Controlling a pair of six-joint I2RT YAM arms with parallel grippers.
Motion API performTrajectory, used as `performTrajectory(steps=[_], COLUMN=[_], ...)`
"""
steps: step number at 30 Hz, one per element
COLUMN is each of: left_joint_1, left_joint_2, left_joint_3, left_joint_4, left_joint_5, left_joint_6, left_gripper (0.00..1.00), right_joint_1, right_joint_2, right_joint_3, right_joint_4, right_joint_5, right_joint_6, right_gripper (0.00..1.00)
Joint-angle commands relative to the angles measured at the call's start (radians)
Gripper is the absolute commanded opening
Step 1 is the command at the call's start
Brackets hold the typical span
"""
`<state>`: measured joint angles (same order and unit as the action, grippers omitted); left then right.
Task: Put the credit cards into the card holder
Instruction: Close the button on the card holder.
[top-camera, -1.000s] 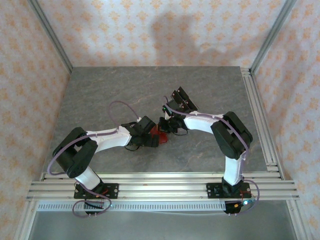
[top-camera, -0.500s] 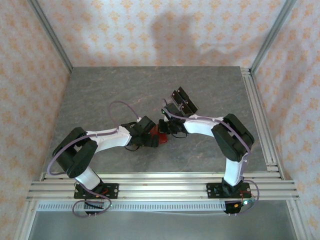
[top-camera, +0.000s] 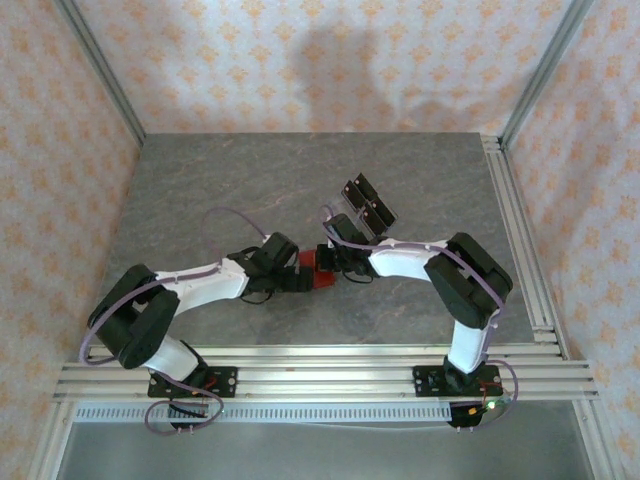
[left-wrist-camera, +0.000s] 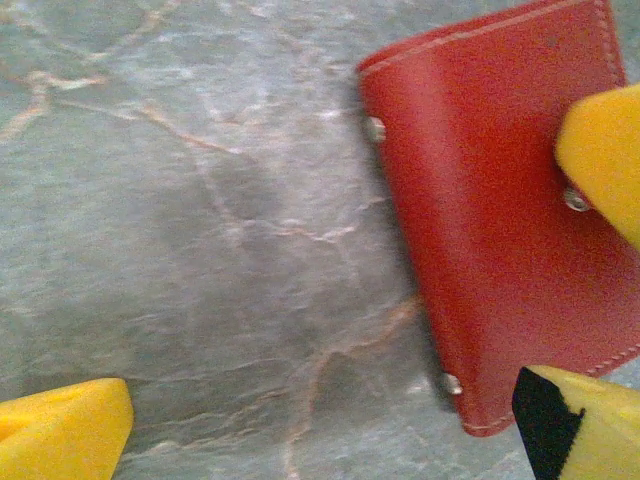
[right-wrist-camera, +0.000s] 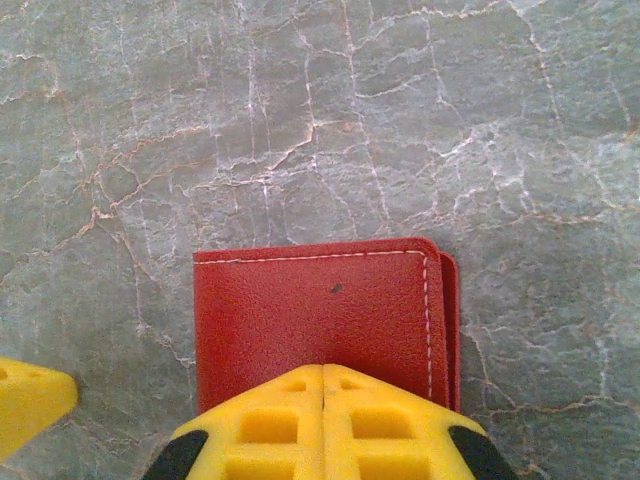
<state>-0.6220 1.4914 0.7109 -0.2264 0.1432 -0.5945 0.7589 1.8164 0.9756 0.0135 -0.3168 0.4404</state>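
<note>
A red folding card holder (top-camera: 318, 270) lies closed and flat on the grey marble tabletop (top-camera: 200, 190), about midway between the left and right edges and somewhat nearer the near edge. Its pockets are hidden inside the fold. The right wrist view shows pale stitching along its border (right-wrist-camera: 315, 300), and the left wrist view shows small metal studs on its cover (left-wrist-camera: 480, 200). The right gripper (right-wrist-camera: 323, 420), yellow fingertips clenched together, presses down on the cover. The left gripper (left-wrist-camera: 320, 430) hangs released, jaws wide, one finger (left-wrist-camera: 575, 430) at the holder's corner, the other over bare stone. Just beyond the holder, toward the far edge, a tilted rack of black blocks (top-camera: 368, 203) stands.
</note>
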Motion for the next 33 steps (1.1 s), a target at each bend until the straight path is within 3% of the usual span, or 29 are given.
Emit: performTrajectory(steps=[1, 23, 33], left_joint_1=[0.034, 0.042, 0.044], left_joint_2=[-0.032, 0.037, 0.005], left_joint_3=[-0.017, 0.007, -0.005], left_joint_4=[-0.020, -0.016, -0.040], left_joint_5=[-0.019, -0.026, -0.051], left_joint_6=[-0.034, -0.047, -0.049], left_gripper=[1.00, 1.00, 1.00], right_joint_1=[0.023, 0.110, 0.172], right_joint_2=[0.061, 0.081, 0.085], right_joint_3=[-0.078, -0.284, -0.419], right_joint_4=[-0.193, 0.011, 0.193], right_joint_5=[0.038, 0.193, 0.363], right_joint_6=[-0.029, -0.049, -0.065], right_gripper=[0.00, 0.00, 0.00])
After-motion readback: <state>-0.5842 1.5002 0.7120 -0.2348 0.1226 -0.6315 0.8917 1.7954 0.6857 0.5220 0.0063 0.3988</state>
